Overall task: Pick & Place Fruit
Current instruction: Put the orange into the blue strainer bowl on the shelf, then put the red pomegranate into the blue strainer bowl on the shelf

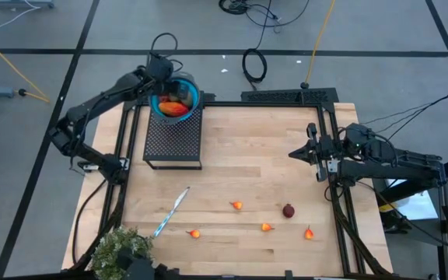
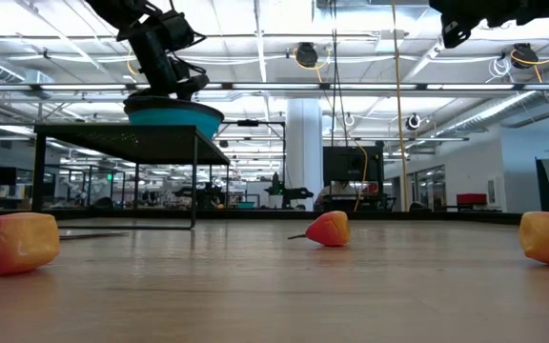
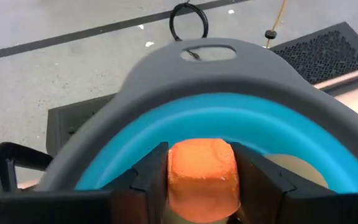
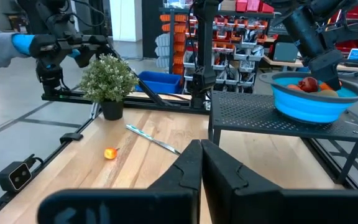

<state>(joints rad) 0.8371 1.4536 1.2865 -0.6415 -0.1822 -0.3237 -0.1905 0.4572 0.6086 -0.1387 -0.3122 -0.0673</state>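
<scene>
A blue bowl (image 1: 176, 99) with a grey rim stands on a black mesh stand (image 1: 173, 138) at the table's far left and holds red and orange fruit. My left gripper (image 3: 202, 177) hangs over the bowl, opening around an orange fruit piece (image 3: 202, 163). Small orange fruits (image 1: 236, 205) (image 1: 267, 227) (image 1: 195, 232) (image 1: 309, 232) and a dark red ball (image 1: 288, 210) lie on the near half of the table. My right gripper (image 1: 298, 153) waits shut above the table's right side, holding nothing. My left gripper is letting go of the orange fruit piece between its two fingers (image 3: 151, 177). The fingers slant down from the table's left into the bowl's opening. The piece is down inside the bowl, below its rim.
A blue-handled knife (image 1: 169, 211) lies left of the loose fruits. A bushy green plant (image 1: 119, 249) stands at the near left corner. Black rails (image 1: 341, 210) frame the table's sides. A person's sleeve and blue glove (image 4: 17, 43) show beyond the table.
</scene>
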